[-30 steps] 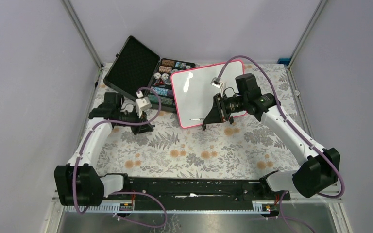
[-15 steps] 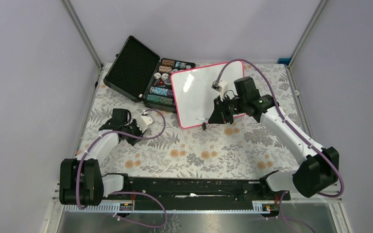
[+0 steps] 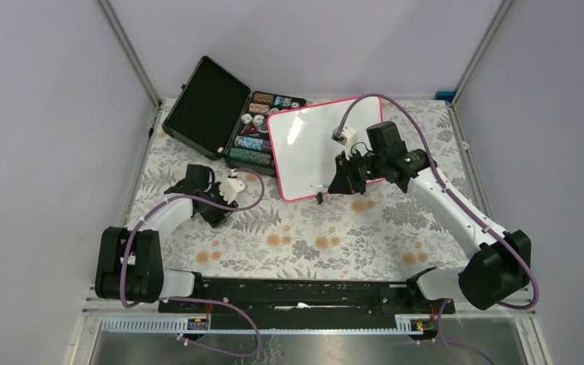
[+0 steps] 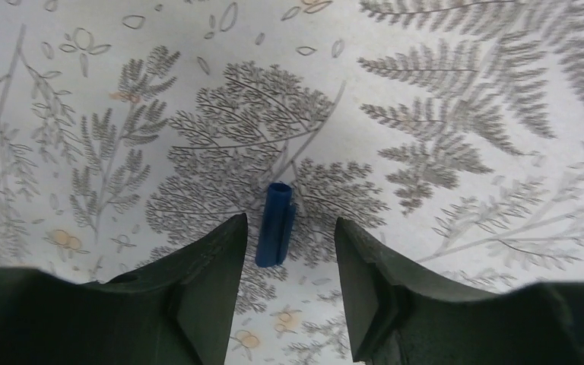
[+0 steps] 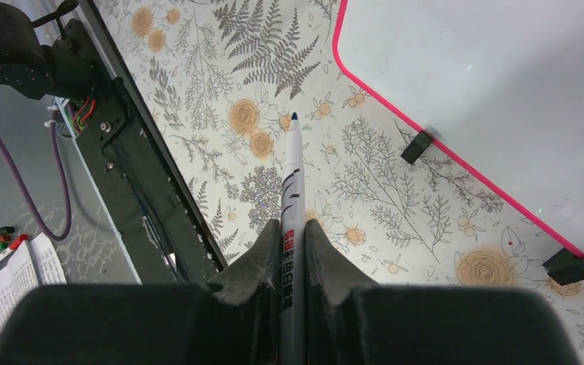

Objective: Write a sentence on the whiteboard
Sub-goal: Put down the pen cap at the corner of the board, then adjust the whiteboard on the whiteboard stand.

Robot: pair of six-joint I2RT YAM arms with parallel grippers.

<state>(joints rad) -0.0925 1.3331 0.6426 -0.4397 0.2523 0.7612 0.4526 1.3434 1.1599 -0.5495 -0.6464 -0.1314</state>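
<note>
R pincer [image 5: 293,232] is clamping an uncapped marker [image 5: 290,190], tip hanging over the table [image 3: 312,232] just off the near edge of the pink-framed whiteboard [image 3: 312,144] sitting far-centre, while L pincer [image 4: 289,223] is hovering part-open w/ a blue cap [image 4: 274,226] lying loose between its fingers.

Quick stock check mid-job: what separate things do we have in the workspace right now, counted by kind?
whiteboard: 1
marker: 1
marker cap: 1
chip case: 1
Total: 4
</note>
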